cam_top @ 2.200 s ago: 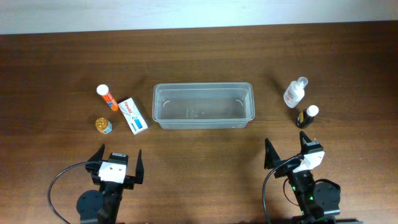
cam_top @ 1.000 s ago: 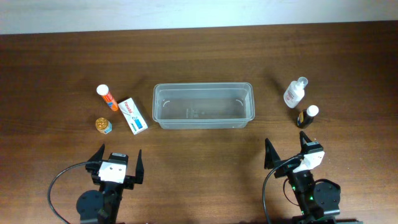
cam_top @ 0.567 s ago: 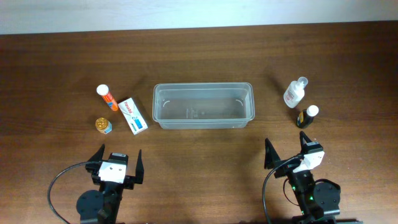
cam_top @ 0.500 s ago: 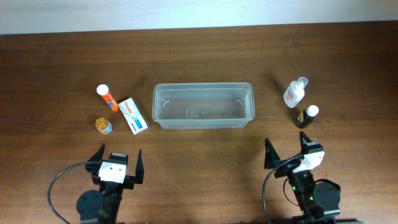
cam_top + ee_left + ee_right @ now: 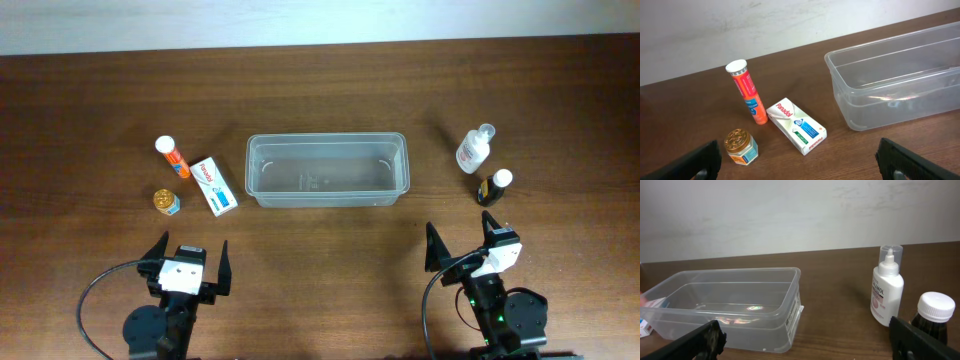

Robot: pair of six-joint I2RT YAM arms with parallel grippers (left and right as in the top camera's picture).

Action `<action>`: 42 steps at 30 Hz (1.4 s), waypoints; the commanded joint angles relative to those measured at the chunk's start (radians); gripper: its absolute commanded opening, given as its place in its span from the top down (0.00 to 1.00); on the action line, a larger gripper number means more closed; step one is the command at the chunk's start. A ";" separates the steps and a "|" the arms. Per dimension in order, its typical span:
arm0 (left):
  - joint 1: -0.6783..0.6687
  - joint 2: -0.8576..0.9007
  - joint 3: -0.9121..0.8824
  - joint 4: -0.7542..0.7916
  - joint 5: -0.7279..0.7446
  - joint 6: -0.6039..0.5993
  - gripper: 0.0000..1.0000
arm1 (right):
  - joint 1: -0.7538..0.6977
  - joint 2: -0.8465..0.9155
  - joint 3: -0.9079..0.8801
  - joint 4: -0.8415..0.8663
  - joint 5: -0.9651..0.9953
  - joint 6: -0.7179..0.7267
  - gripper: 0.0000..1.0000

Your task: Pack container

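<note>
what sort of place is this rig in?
Probably a lab-style robot test bench, not a home or shop: left claw and right claw sit open at a bare wooden table, plain white wall behind, container and Panadol box laid out as props.

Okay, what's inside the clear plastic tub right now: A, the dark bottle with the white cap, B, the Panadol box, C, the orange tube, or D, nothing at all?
D: the container is empty. The Panadol box and orange tube sit outside it on its left, the dark bottle on its right.
</note>
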 commanded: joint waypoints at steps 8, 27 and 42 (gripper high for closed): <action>0.005 -0.008 -0.009 0.003 -0.004 -0.005 0.01 | -0.007 -0.008 -0.007 -0.002 -0.013 0.000 0.02; 0.005 -0.008 -0.009 0.003 -0.004 -0.006 0.01 | -0.007 -0.008 0.005 -0.017 0.012 -0.024 0.02; 0.005 -0.008 -0.009 0.003 -0.004 -0.006 0.01 | -0.007 0.423 0.591 -0.396 -0.014 -0.092 0.02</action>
